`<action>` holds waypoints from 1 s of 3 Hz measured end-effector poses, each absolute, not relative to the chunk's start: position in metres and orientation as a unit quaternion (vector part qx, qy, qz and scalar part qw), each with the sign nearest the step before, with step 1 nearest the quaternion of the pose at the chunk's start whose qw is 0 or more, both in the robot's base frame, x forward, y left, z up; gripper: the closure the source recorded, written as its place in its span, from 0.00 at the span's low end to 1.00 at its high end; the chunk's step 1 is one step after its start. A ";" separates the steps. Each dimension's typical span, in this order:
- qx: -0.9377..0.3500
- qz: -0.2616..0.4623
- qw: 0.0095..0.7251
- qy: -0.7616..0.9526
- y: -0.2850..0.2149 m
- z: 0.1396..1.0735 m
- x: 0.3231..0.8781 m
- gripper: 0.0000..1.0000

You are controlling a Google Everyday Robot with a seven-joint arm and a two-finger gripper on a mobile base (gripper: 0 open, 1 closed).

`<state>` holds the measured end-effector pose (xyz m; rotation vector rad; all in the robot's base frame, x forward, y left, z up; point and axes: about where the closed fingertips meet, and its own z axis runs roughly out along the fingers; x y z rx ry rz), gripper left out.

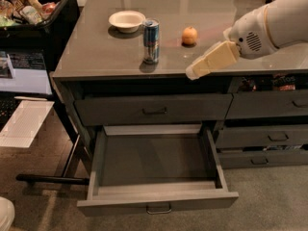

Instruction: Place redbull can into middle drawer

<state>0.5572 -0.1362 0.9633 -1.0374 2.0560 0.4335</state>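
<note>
The redbull can stands upright on the grey countertop, just right of a white bowl. The middle drawer is pulled wide open below, showing a bare grey interior and a small silvery handle at its front. My gripper comes in from the right on a white arm. Its cream-coloured tip hovers over the counter's front edge, to the right of the can and apart from it. It holds nothing.
A small orange fruit lies on the counter right of the can. The top drawer above the open one is shut. Narrower drawers stand to the right. A black bin of snacks sits at the far left.
</note>
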 end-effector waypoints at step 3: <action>-0.331 0.176 0.455 0.808 -0.123 0.955 0.615 0.00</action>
